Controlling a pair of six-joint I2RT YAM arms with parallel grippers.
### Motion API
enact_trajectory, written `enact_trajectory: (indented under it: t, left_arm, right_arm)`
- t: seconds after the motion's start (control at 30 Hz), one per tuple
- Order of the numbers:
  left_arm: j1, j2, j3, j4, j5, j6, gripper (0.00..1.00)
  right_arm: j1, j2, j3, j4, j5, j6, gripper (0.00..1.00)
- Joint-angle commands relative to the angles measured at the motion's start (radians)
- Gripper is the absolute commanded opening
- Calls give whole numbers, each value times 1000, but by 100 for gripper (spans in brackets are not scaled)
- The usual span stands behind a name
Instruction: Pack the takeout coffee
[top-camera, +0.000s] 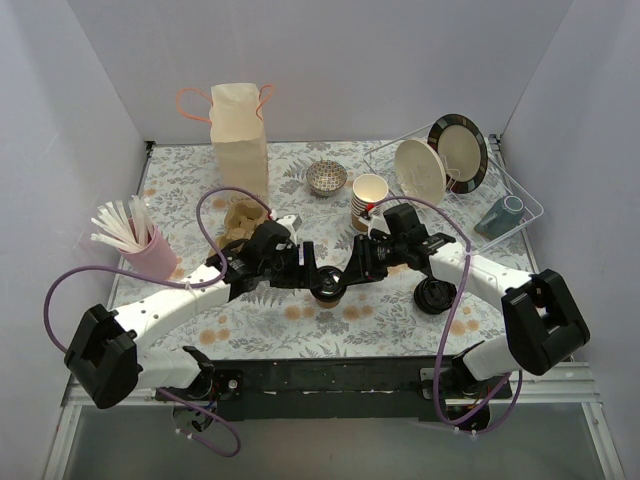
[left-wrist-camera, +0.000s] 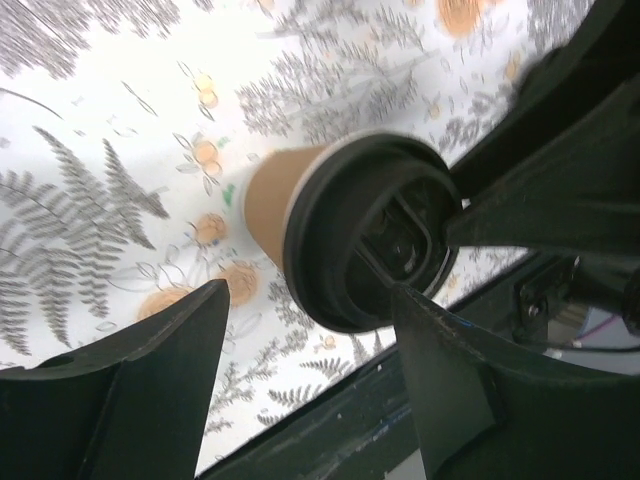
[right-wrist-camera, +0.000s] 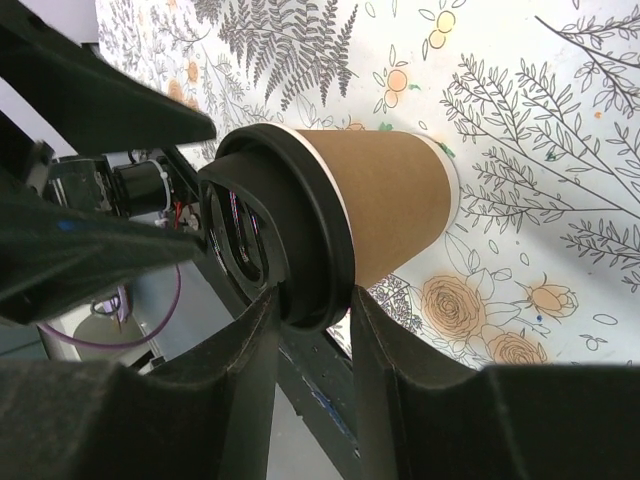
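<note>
Coffee cup: a small brown paper coffee cup (top-camera: 330, 286) with a black lid, at the centre of the overhead view over the flowered tablecloth (top-camera: 385, 330), between the tips of the two arms. I cannot tell whether its base rests on the cloth.
Right pincer: the right gripper (right-wrist-camera: 315, 312) reaches in from the right of the overhead view. In its wrist view the two fingers are drawn almost together, with the lid's rim pinched in the narrow gap between them.
Left pincer: the left gripper (left-wrist-camera: 308, 295) reaches in from the lower left. Its fingers are spread wide on either side of the lid and grip nothing. The finger at the right of its wrist view is just beside the rim, and the other is apart from the cup.
Paper bag (top-camera: 240, 135): tall, with orange handles, upright at the upper left-centre, well apart from the cup.
Loose lid (top-camera: 435, 296): black, flat on the cloth right of centre, beside the right arm.
Cup stack (top-camera: 369, 200): striped paper cups, above the centre.
Bowl (top-camera: 326, 177): patterned, just left of the cup stack.
Pink cup (top-camera: 148, 250): holds white straws, at the left.
Clear tray (top-camera: 520, 185): upper right, holding plates (top-camera: 420, 170) on edge and a teal mug (top-camera: 500, 215).
</note>
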Motion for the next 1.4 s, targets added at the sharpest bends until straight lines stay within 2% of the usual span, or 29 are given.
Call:
enact_trajectory:
  t: [0.0, 0.2, 0.33, 0.67, 0.9, 1.0, 1.17, 1.37]
  left_arm:
    - [33, 9, 54, -16, -34, 29, 67]
    - [37, 43, 49, 44, 14, 42, 66]
    - [40, 63, 17, 61, 29, 47, 57]
    - [45, 106, -98, 53, -3, -5, 44]
    - [45, 84, -193, 78, 22, -89, 46]
    - [46, 72, -161, 64, 19, -76, 49]
    - [65, 70, -17, -5, 3, -16, 55]
    - [115, 1, 40, -54, 43, 3, 60]
  right_arm:
    - [4, 32, 2, -31, 27, -69, 37]
    - [4, 50, 23, -49, 21, -89, 36]
    - [4, 67, 25, -57, 30, -105, 35]
    - [-5, 74, -73, 8, 71, -132, 31]
    - [-6, 73, -142, 55, 84, -128, 30]
    - [-6, 71, -113, 29, 87, -140, 30]
    - [-8, 79, -43, -40, 113, -175, 29]
    - [-9, 87, -7, -75, 111, -189, 29]
